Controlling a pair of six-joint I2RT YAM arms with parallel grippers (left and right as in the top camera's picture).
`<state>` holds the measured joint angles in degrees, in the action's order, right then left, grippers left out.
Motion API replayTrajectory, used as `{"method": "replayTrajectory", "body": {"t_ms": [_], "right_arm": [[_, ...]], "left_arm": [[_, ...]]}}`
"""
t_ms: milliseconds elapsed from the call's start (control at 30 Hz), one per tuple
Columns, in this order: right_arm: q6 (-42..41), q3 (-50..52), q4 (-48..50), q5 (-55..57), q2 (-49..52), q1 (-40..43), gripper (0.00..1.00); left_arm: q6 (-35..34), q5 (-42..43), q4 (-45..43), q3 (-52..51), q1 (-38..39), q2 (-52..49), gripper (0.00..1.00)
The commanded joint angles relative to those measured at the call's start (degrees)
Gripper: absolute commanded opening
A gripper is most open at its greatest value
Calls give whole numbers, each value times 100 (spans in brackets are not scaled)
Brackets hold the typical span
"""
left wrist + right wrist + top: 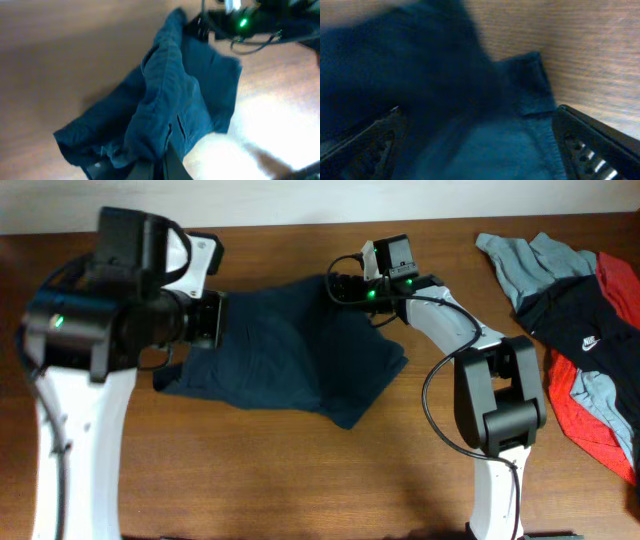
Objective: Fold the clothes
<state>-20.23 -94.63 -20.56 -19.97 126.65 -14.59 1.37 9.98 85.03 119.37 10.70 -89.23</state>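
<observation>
Overhead view: the left gripper (157,166) pinches the navy shorts (290,345); the right gripper (477,112) is spread open over them, so a one-sided pull may bunch the cloth.

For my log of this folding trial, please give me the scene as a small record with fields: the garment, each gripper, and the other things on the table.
garment: dark navy blue cloth shorts, rumpled, partly lifted off the brown wooden table
left gripper: shut on the shorts' left edge, cloth bunched up at it
right gripper: open, fingers wide apart over the shorts' far edge
other things: pile of grey, black and red garments at the table's right side, apart from the shorts
fold: not yet done
</observation>
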Motion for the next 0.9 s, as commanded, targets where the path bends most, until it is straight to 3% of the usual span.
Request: {"method": "replayTrajectory", "body": {"t_ms": [0,233,333,567,733,867], "right_arm": [[1062,-9,160,-649,61,48,94],[2483,-9,431,-2817,59,243,94],[2579,-9,774,-3882,59,378,93],[2533,-9,1270,-4240,59,229,97],[1604,-9,1235,-4380,-2,302,91],[1683,-9,310,-4157,-492,413,90]], "left_arm": [[321,-15,-122,79,2,592,1],[476,-15,-437,79,2,1215,1],[476,-15,-669,79,2,1397,0],[455,26,-750,81,2,1611,1],[376,37,-1185,81,2,1569,1],[184,584,-2124,103,2,1554,1]]}}
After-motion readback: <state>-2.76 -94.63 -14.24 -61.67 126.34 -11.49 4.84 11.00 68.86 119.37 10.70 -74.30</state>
